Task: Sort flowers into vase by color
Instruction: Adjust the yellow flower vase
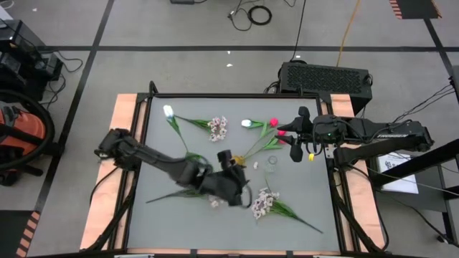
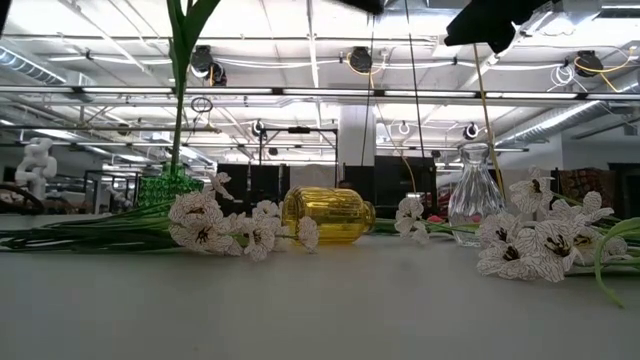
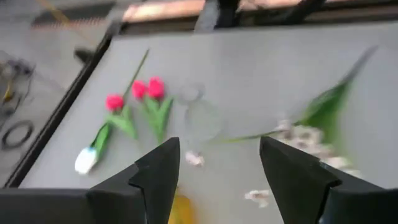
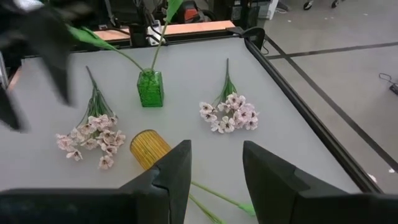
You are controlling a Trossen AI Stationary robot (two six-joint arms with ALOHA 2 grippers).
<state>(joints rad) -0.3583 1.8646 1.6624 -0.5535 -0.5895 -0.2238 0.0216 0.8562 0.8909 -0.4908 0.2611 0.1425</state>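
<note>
Three pink-red tulips point(image 3: 149, 89) and a white tulip point(image 3: 86, 160) lie on the table at the far right. A green vase point(image 4: 150, 88) stands upright and holds a long green stem point(image 2: 178, 90). A yellow vase point(image 2: 325, 215) lies on its side, and a clear vase point(image 2: 475, 195) stands beside it. Sprays of pale blossoms point(image 4: 229, 115) point(image 4: 93, 134) lie flat. My left gripper point(image 3: 217, 171) hangs open over the yellow vase, facing the clear vase. My right gripper point(image 4: 214, 168) hangs open above the tulips' stems, with nothing between its fingers.
A third blossom spray point(image 1: 264, 203) lies near the table's front with its stems trailing toward the right corner. A raised dark rim point(image 4: 298, 81) runs round the table. Bare tabletop point(image 1: 301, 193) shows at the near right.
</note>
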